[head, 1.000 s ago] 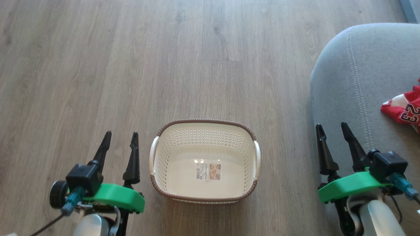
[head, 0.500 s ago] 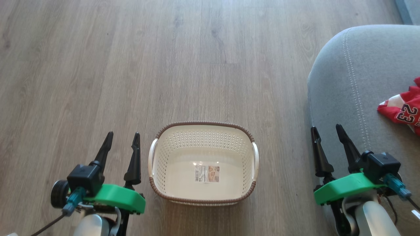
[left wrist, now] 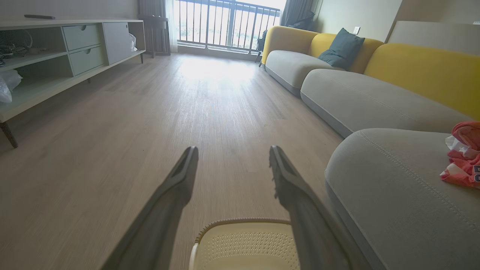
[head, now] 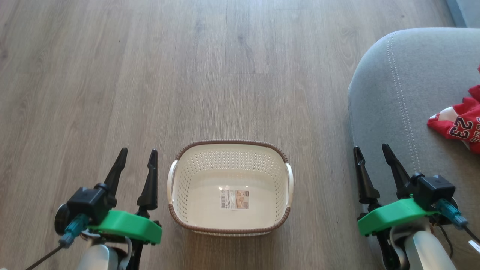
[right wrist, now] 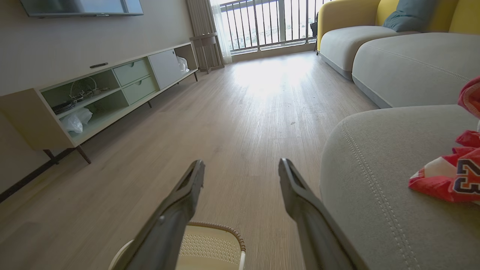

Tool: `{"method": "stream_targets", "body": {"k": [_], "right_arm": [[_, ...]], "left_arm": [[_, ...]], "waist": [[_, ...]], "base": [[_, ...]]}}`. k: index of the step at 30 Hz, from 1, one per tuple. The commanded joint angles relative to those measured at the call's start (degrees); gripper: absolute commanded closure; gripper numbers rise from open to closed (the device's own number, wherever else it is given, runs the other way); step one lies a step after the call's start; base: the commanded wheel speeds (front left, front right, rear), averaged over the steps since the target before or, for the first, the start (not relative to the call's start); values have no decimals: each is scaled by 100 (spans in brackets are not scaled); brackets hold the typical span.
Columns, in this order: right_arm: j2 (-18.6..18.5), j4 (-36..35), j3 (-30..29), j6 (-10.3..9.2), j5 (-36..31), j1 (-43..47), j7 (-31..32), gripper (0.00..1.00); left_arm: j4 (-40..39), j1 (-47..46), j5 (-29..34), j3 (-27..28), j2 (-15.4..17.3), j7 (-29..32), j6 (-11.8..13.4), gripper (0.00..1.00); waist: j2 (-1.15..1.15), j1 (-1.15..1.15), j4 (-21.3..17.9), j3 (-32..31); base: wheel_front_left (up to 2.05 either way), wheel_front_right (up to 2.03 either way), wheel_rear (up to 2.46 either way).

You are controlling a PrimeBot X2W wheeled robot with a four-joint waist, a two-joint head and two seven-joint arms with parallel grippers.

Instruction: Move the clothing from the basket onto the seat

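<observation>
Shifted a little leftward across the head view since a second ago, all of it together: camera drift, not a move of the things. Spread wide and holding nothing at the left end effector [head: 138, 150], hovering over bare floor [head: 150, 75] just beside the left handle of the basket [head: 230, 143]. Likewise parted and empty at the right end effector [head: 370, 147], poised at the near edge of the seat [head: 382, 93], well apart from the basket. Nothing inside the basket but a label sticker [head: 234, 199] on its bottom. Lying on the seat at its far right side, the clothing [head: 459, 127]: red fabric with a "23" showing, partly cut off by the picture's edge. Judged from that: transfer step apparently not yet done, the clothing still left to pick. Calls next for a fresh grasp of the clothing on the seat, then a move to the basket. Farther out, in the wrist views: long low cabinet [right wrist: 112, 86] against the wall, more grey cushions with yellow backs [left wrist: 423, 71], a dark teal pillow [left wrist: 343, 48], balcony railing [left wrist: 225, 26] at the far end. Nothing in the way between basket and seat.
</observation>
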Motion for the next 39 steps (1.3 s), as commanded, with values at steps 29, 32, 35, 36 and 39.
{"method": "stream_targets", "body": {"k": [29,32,35,36,39], "right_arm": [[8,135,-17,0,11,-2,2,100],[15,425,-13,0,5,106,16,100],[11,407,-20,0,199,107,51,100],[8,404,-23,0,266,105,65,100],[0,400,-33,0,464,95,107,100]], "left_arm": [[360,11,-168,-10,-4,3,-160,100],[665,103,-162,-11,-7,4,-158,100],[666,93,-352,8,-4,49,-162,100],[668,89,-416,15,-3,65,-163,100],[674,76,-608,37,1,114,-167,100]], "waist": [[0,0,-95,41],[0,0,-96,41],[0,0,-101,28],[0,0,-103,24],[0,0,-108,11]], "base": [[0,0,0],[0,0,0],[0,0,0],[0,0,0],[0,0,0]]}}
